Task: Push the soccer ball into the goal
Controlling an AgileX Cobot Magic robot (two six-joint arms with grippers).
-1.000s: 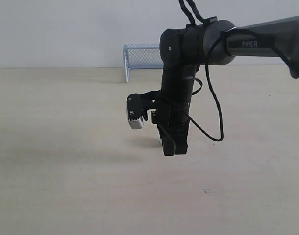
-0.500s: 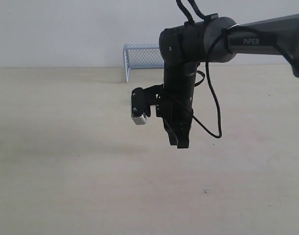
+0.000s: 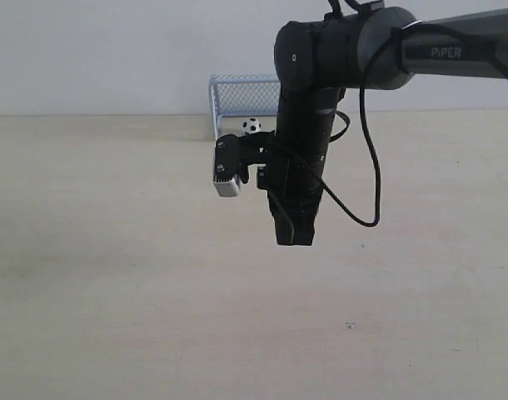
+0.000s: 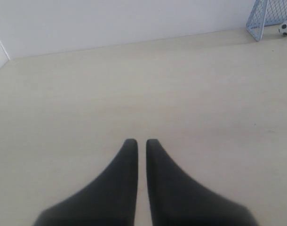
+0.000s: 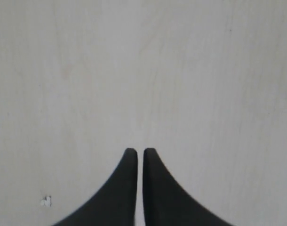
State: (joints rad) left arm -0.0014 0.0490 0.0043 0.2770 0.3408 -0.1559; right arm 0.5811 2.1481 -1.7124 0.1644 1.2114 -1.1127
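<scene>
The right gripper (image 3: 293, 237) hangs tip-down in the centre of the exterior frame, apparently raised off the desk (image 3: 104, 300). Its wrist view shows the jaws drawn to a thin slit with nothing between them and only bare desk below. The left gripper (image 4: 141, 141) is likewise pinched narrow and empty, and it is out of the exterior frame. Farther out, the soccer ball (image 3: 251, 126) sits in the upper middle of the exterior frame, just above the right arm's silver wrist camera (image 3: 227, 182) as seen there. It is just right of the left post of the goal (image 3: 237, 92), which stands at the desk's far edge by the wall. The ball looks to be at the mouth, but whether it has fully crossed the line cannot be told. If a finishing nudge is wanted, the closed jaws make a good single blunt face. Bring them low, to about the ball's middle height, on the side away from the net, and press slowly toward the middle of the mouth. So near the post, an off-centre touch would likely glance the ball off the post or roll it wide. The light frame may also shift if bumped.
</scene>
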